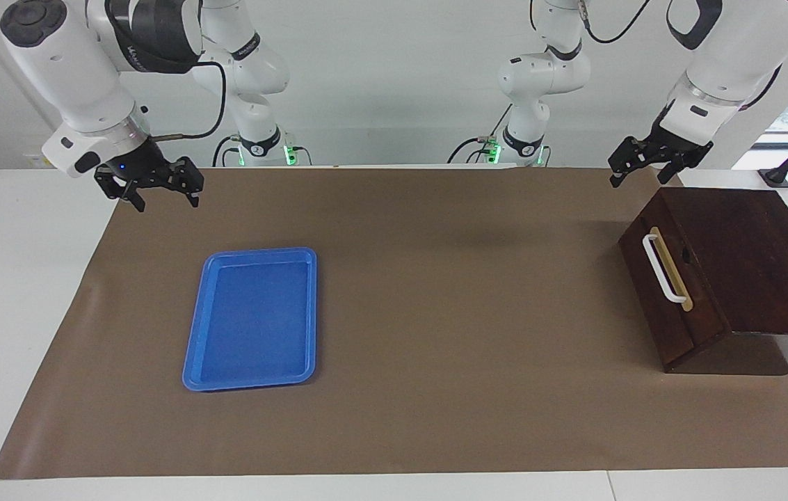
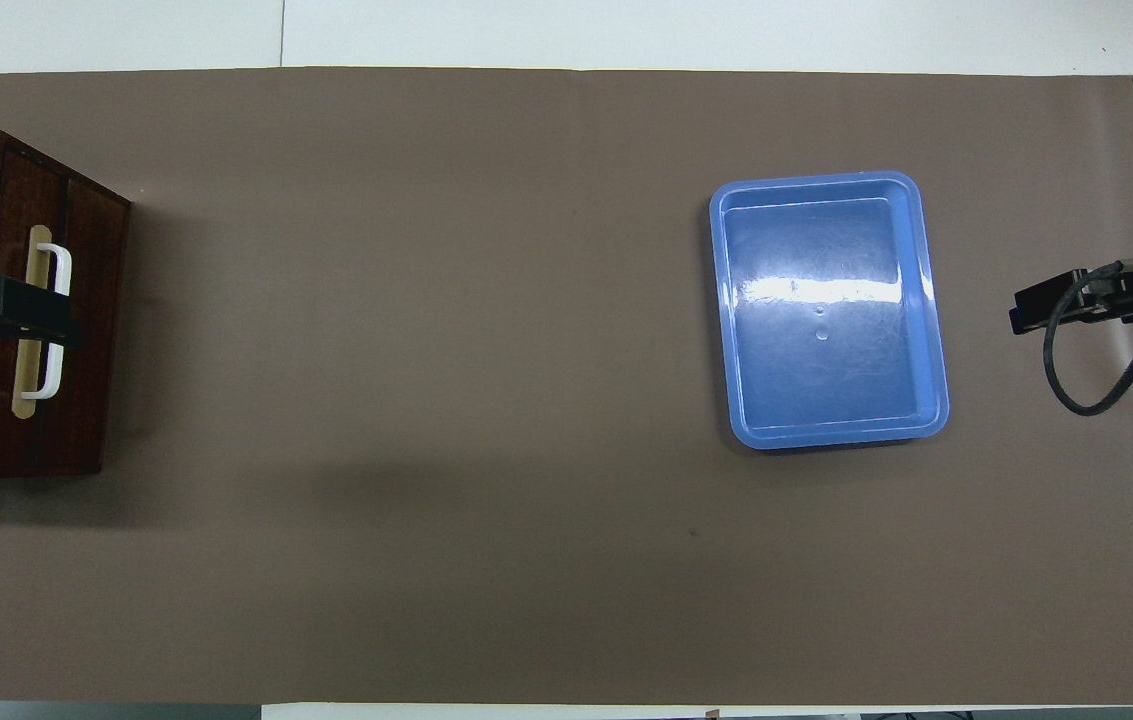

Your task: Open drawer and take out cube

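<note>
The drawer [image 1: 646, 278] is shut in a dark brown wooden box [image 1: 748, 257] at the left arm's end of the table. Its white bar handle [image 1: 665, 270] sits on a tan strip. The drawer also shows in the overhead view [image 2: 91, 300]. The yellow cube is hidden. My left gripper [image 1: 644, 170] hangs open and empty in the air beside the box's upper edge; in the overhead view [image 2: 26, 310] it covers the handle. My right gripper [image 1: 165, 195] hangs open and empty over the mat's edge at the right arm's end, apart from everything.
An empty blue plastic tray [image 1: 254, 316] lies on the brown mat [image 1: 449, 313] toward the right arm's end; it also shows in the overhead view [image 2: 826, 310]. White tabletop [image 1: 18, 313] borders the mat.
</note>
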You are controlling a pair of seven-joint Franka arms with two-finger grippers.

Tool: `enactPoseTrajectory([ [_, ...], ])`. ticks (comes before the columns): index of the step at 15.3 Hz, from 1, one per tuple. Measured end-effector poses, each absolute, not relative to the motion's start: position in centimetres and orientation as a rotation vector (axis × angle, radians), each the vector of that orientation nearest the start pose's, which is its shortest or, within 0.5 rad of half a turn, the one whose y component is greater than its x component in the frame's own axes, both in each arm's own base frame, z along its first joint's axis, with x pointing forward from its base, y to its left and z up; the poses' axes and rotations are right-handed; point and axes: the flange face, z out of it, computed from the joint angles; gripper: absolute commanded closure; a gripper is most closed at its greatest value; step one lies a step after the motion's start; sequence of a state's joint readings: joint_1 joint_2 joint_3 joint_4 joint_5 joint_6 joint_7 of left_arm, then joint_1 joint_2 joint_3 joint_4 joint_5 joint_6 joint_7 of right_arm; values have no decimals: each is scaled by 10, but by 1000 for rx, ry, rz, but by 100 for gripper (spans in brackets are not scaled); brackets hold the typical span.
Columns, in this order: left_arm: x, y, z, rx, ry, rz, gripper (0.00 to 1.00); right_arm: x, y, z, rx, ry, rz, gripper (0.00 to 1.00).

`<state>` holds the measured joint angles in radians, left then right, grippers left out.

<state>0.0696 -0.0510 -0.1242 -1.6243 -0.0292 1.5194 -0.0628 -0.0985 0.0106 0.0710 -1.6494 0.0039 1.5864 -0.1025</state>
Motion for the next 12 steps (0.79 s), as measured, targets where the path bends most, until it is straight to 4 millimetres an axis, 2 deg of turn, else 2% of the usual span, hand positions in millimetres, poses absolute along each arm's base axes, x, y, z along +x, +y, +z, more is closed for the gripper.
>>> enactPoseTrajectory([
  [4, 533, -34, 624, -3161, -7, 67, 0, 555, -17, 583, -3128, -113, 114, 0],
  [7, 541, -33, 624, -3143, 15, -29, 0, 555, -17, 583, -3128, -113, 114, 0],
  [10, 554, -32, 597, -3038, 102, -119, 0, 556, -17, 583, -3129, -113, 104, 0],
  [12, 563, -31, 567, -2973, 148, -152, 0, 558, -17, 584, -3130, -113, 84, 0],
])
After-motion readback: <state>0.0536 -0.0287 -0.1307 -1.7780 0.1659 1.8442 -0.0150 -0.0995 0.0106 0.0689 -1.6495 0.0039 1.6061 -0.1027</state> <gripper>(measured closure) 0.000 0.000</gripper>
